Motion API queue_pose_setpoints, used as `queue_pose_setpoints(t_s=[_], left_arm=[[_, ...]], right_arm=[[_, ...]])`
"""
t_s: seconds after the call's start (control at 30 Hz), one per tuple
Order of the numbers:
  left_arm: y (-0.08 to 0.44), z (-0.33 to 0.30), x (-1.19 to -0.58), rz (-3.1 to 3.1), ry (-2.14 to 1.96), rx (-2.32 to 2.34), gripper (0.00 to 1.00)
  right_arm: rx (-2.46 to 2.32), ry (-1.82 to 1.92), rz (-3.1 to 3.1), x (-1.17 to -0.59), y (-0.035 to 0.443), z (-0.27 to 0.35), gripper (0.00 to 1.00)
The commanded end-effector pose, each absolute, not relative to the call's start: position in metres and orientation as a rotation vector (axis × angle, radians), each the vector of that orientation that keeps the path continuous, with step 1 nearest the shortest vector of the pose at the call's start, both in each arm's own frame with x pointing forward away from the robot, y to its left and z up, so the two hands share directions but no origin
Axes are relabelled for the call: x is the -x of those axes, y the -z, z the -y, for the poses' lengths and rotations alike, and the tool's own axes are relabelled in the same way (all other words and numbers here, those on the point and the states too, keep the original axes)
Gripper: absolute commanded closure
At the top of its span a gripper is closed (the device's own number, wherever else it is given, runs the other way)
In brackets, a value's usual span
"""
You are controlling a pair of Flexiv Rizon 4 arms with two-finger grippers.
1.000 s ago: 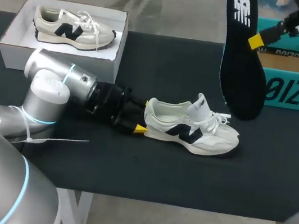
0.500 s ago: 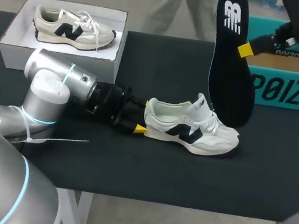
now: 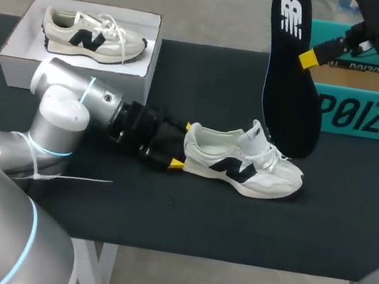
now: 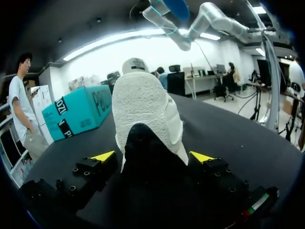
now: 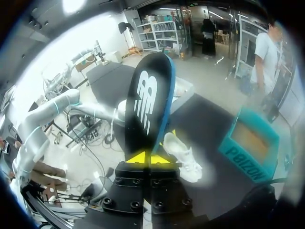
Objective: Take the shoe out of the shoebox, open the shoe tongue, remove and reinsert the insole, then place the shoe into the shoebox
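Left gripper (image 3: 182, 144) low, tight on shoe (image 3: 243, 166) heel; right gripper (image 3: 308, 58) high, tight on insole (image 3: 291, 93).

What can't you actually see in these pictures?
- Deep inside the shoe: head view, hidden by its tongue and laces.
- Front of the shoe: left wrist view, hidden behind its own heel.
- Teal box: head view, cut off by the edge.
- Back of the insole: faces away in both views.

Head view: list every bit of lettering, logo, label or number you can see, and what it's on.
Teal box: big dark block lettering across its front wall, first letter beside the insole, end cut off by the view.
Insole: white logo mark at its upper end.
Loose shoe: one dark letter-shaped mark on its side.
Boxed shoe, in the white shoebox: the same mark.
No numbers visible.
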State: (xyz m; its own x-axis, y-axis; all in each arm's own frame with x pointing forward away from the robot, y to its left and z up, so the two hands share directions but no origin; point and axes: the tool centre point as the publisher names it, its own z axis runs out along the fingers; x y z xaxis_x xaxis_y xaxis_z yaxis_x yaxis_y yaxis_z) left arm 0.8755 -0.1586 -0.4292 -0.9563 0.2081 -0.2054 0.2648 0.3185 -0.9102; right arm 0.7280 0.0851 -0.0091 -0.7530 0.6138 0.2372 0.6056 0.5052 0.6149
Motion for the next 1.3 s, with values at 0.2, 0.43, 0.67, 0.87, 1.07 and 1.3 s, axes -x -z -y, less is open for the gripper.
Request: queue_pose_setpoints(t_s=[0.2,0.43,0.67,0.87,1.07,1.3], left_arm=[[0.414,0.146,-0.869,-2.657,1.461,-0.424,0.0],[0.404,0.121,-0.866,-2.825,1.165,-0.402,0.0],[0.364,0.114,-0.87,-2.924,0.886,-0.47,0.0],[0.341,0.131,-0.867,-2.99,0.694,-0.6,0.0],[0.333,0.138,-0.868,-3.037,0.532,-0.655,0.0],[0.332,0.133,-0.866,-3.071,0.506,-0.613,0.0]], right_arm=[[-1.102,-1.093,-2.722,-0.731,0.008,-0.087,1.0],[-1.102,-1.093,-2.722,-0.731,0.008,-0.087,1.0],[-1.102,-1.093,-2.722,-0.731,0.008,-0.087,1.0],[-1.102,-1.093,-2.722,-0.731,0.008,-0.087,1.0],[-1.102,-1.093,-2.722,-0.731,0.008,-0.087,1.0],[-1.102,-1.093,-2.722,-0.731,0.008,-0.087,1.0]])
